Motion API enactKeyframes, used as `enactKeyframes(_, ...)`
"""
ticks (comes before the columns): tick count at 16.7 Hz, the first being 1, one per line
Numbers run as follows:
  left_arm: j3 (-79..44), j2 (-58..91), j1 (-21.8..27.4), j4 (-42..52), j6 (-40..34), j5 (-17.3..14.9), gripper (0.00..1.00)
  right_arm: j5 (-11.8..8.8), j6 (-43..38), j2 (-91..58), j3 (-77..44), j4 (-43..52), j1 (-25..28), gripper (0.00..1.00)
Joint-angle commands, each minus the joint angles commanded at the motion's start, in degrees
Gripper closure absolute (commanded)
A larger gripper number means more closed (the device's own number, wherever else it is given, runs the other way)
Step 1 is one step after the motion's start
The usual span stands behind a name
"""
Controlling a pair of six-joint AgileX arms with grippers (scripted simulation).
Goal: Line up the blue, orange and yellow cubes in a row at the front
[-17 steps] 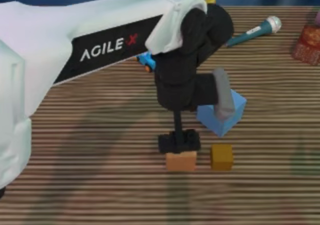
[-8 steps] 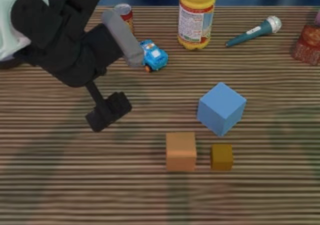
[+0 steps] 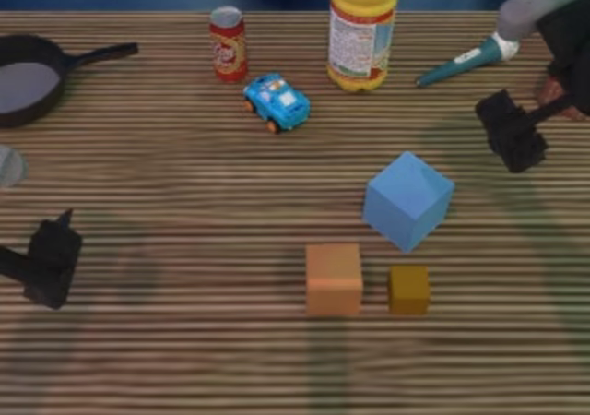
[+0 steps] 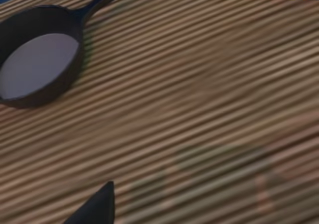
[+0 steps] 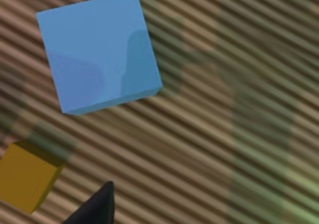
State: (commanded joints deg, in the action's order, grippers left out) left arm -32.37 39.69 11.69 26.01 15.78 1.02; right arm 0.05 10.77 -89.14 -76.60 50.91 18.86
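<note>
From above, the medium matte orange cube (image 3: 334, 278) and small mustard-yellow cube (image 3: 408, 289) sit side by side near the front; the large light-blue cube (image 3: 407, 200) stands just behind them, turned askew. At the left edge hangs the left gripper (image 3: 51, 263), and the right gripper (image 3: 513, 131) hovers at the right; I cannot tell how either's jaws stand. Left wrist view: a black frying pan (image 4: 37, 67) on the striped wooden table (image 4: 199, 114). Right wrist view: the light-blue and yellow cubes, apart.

Orange cube (image 3: 334, 278) beside yellow cube (image 3: 408, 289); blue cube (image 3: 407, 200) behind, rotated

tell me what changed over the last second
The left tool let go of the orange cube and pulled back to the table's left edge. The right tool came in at the upper right, above the blue cube. All three cubes, including the yellow cube, stayed put.
</note>
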Motion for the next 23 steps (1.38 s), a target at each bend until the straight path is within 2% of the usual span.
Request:
enactKeyframes(6,22.74,-26.56,-9.04,-17.02,-10.32,-0.47,0.00,0.02,3.56,-28.03,-25.41,16.20,5.94,0.00)
enactKeyframes(11,31.54,-38.57,-12.48,-25.12,-15.23,-0.96,0.00,0.15,5.20,-40.60,-37.58,22.99,8.65,0.00)
enactKeyframes(19,32.37,-39.69,-12.83,-26.01,-15.78,-1.02,0.00,0.17,5.42,-41.83,-37.82,22.62,8.75,0.00)
enactKeyframes(23,32.37,-39.69,-12.83,-26.01,-15.78,-1.02,0.00,0.19,5.34,-43.78,-31.50,13.89,8.89,0.00)
